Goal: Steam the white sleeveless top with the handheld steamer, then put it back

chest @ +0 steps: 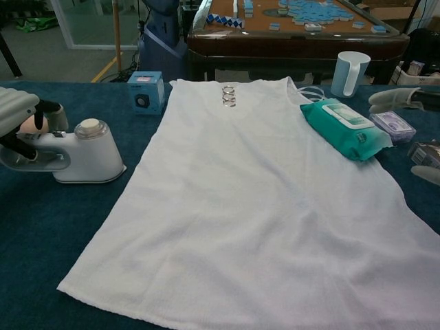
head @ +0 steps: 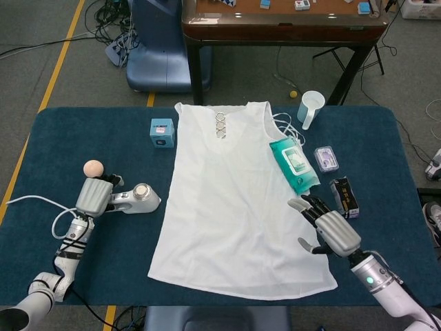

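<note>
The white sleeveless top [head: 234,200] lies flat in the middle of the blue table, neckline at the far side. Left of it the white handheld steamer [head: 140,199] stands on the cloth, off the top. My left hand [head: 93,196] has opened and is letting go of its handle; in the chest view the left hand's fingers are spread open around the handle of the steamer [chest: 82,155]. My right hand [head: 331,231] hovers over the top's right edge with its fingers spread and nothing in it. In the chest view only the right hand's fingertips [chest: 402,97] show at the right edge.
A small blue box [head: 162,131] and a peach ball [head: 93,167] sit at the left. A green wipes pack [head: 294,164] overlaps the top's right edge. Mug [head: 311,107], small clear pack [head: 326,158] and dark box [head: 344,197] lie right. The steamer's white cable [head: 41,203] loops leftward.
</note>
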`<state>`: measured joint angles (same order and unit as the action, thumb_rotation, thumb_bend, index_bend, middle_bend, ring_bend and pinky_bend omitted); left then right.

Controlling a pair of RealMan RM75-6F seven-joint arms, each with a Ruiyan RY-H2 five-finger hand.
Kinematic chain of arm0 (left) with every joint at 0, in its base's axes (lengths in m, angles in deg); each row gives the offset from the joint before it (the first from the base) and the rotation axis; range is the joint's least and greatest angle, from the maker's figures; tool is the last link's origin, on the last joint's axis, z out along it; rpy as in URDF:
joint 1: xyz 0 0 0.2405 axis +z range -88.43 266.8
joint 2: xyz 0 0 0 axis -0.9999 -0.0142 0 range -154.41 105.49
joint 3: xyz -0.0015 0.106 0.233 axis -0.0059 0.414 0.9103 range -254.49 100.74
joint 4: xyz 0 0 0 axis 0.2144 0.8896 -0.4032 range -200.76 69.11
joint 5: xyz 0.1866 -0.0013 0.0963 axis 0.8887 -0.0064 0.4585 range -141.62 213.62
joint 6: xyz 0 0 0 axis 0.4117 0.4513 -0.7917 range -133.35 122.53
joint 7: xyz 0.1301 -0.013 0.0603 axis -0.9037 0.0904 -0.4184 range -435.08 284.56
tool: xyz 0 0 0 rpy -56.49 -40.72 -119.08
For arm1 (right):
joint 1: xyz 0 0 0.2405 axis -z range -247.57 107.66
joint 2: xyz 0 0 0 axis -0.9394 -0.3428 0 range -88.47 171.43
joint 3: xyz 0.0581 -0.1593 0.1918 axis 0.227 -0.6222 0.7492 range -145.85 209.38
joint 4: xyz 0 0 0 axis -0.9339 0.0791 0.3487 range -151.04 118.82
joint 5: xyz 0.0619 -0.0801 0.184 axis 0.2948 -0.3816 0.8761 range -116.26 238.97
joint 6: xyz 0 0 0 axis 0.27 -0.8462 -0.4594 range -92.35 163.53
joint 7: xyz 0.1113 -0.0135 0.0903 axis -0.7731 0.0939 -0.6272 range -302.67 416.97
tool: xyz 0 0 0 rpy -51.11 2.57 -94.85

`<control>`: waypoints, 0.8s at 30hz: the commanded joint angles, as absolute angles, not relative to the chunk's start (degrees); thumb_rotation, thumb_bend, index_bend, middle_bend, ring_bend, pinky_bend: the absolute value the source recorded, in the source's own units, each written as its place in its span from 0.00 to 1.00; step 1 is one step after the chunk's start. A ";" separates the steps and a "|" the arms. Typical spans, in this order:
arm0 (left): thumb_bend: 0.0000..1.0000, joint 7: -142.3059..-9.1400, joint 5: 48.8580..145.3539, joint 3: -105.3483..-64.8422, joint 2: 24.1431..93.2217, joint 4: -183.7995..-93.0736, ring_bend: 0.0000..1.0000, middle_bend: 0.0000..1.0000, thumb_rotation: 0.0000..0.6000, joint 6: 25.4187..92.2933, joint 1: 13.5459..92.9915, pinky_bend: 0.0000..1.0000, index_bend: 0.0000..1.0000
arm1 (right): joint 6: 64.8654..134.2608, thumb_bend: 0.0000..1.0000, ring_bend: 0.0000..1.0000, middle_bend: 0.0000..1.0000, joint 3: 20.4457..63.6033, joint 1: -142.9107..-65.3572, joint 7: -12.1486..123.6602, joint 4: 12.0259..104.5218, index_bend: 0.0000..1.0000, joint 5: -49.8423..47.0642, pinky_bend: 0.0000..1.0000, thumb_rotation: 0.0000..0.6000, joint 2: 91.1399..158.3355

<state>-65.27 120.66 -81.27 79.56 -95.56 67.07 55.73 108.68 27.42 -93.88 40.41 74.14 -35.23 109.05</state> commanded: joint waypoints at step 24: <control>0.00 -84.63 110.30 -85.11 60.78 -134.08 0.01 0.00 1.00 63.56 62.94 0.16 0.00 | 111.20 0.37 0.02 0.13 30.62 -91.81 39.66 72.89 0.00 -32.54 0.00 1.00 106.20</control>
